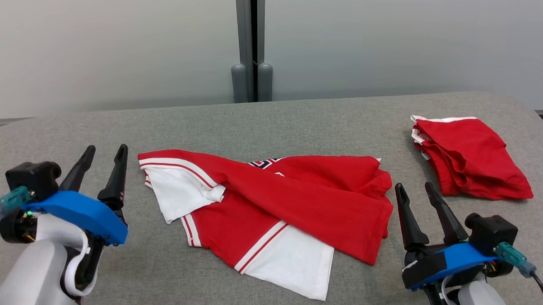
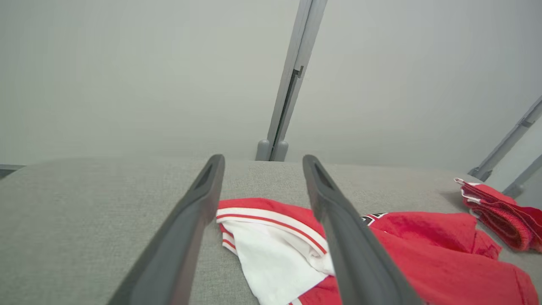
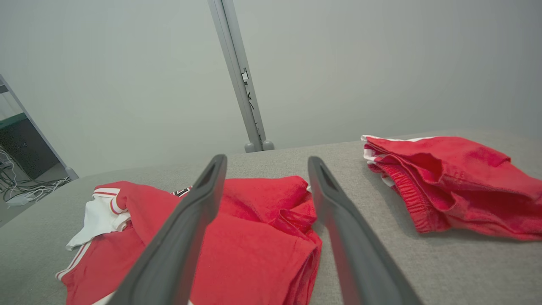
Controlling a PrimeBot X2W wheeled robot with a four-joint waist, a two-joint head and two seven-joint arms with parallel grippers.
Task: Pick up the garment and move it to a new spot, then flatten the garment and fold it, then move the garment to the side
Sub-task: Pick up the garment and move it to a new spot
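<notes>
Head view: the red garment (image 1: 269,202), with white panels and striped trim, lies crumpled in the middle of the grey surface (image 1: 299,122). One part is folded over another, so the black-and-white lettering (image 1: 266,162) near its far edge is mostly buried and unreadable. The left tool (image 1: 107,148) stands just beside the garment's left end, fingers spread and holding nothing. The right tool (image 1: 414,186) stands just beside its right edge, also spread and empty. Whether either one touches the surface cannot be told. A second red cloth (image 1: 472,157), folded, rests near the far right, well apart from the garment. In both wrist views the dark fingers (image 2: 338,228) cover strips of the garment, and the bottom edge cuts off its near part.
</notes>
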